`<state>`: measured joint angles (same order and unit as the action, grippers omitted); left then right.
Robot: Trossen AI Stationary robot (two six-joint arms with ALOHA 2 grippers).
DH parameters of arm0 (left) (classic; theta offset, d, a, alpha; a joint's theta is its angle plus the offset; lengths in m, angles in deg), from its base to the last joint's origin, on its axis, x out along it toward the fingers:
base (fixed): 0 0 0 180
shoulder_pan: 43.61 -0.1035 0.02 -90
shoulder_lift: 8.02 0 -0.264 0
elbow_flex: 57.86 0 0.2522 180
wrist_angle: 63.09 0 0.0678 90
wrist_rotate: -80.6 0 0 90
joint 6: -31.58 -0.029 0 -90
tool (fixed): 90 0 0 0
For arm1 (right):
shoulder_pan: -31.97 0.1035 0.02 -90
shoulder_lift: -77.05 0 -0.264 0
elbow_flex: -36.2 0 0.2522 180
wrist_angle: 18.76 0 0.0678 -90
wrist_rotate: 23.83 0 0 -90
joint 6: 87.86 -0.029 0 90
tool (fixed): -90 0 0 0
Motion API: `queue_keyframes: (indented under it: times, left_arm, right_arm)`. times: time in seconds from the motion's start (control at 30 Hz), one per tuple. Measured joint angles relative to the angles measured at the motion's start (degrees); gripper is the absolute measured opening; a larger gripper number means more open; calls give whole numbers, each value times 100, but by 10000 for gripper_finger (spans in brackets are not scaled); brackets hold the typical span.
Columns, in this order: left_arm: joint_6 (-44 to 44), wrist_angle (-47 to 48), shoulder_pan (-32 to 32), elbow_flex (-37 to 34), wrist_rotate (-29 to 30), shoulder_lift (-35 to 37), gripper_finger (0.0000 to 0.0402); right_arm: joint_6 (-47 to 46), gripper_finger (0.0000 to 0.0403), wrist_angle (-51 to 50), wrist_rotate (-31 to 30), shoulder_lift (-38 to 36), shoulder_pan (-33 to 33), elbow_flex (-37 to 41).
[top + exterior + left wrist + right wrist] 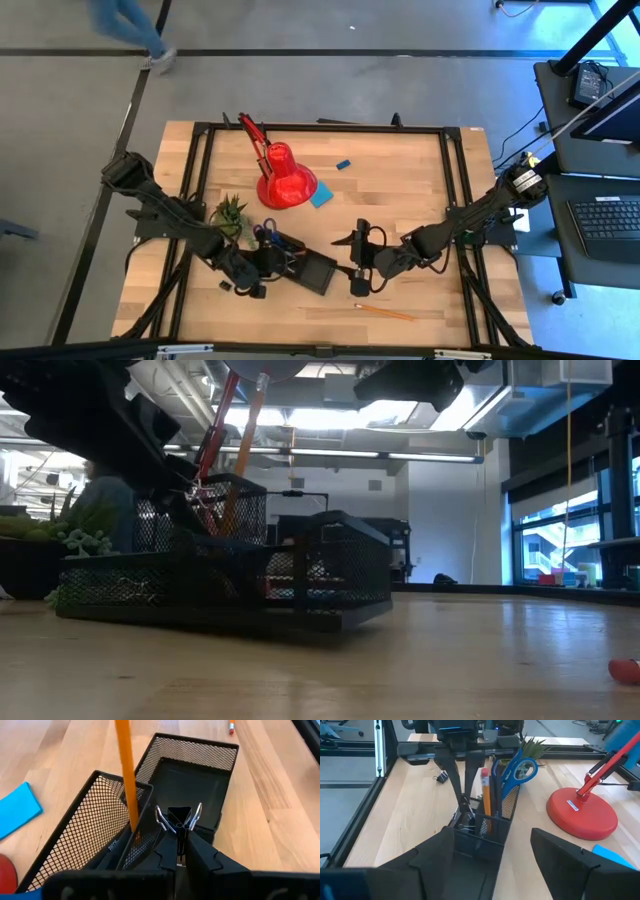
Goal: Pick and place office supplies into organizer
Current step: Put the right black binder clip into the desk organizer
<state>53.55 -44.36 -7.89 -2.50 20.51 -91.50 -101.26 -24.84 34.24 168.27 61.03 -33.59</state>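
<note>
The organizer (300, 264) is a black mesh tray standing near the table's front, between my two grippers. Its tall compartment holds an upright orange pencil (127, 775), blue-handled scissors (520, 770) and pens. My left gripper (181, 840) is shut on a small black binder clip (178, 816) over the organizer's inner compartments (192, 785). My right gripper (492, 865) is open, with its fingers well above the organizer's right end (480, 845). Those fingers do not touch it. My left gripper pinches the binder clip between its two fingertips (170, 847), on the narrow end of its black body (179, 826). The clip's two wire handles (160, 817) splay out past the fingertips. The fingers slant down from the table's left side. The clip hangs clear above the organizer.
A red desk lamp (285, 180) stands behind the organizer, with a light-blue note pad (322, 195) and a small blue eraser (343, 163) beside it. A green plant (230, 213) is left of the organizer. A loose pencil (385, 312) and another binder clip (441, 777) lie on the table.
</note>
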Motion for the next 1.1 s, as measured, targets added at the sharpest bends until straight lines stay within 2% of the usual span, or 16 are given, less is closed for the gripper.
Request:
queue_keyframes:
  times: [0.37, 0.53, 0.6, 1.1]
  left_arm:
    - [-22, 0, -28, -2, -201, 17, 15]
    - [-20, 0, -28, -2, -264, 17, 15]
    - [-20, 0, -28, -2, -264, 17, 15]
    - [-17, 2, -175, -7, -455, 17, 29]
  right_arm:
    - [-123, 267, 7, 26, 0, 0, 0]
    - [-294, 267, 37, 816, 37, 1, -1]
    - [-298, 267, 24, 943, 117, 4, -4]
    - [-297, 267, 24, 955, 251, 2, -4]
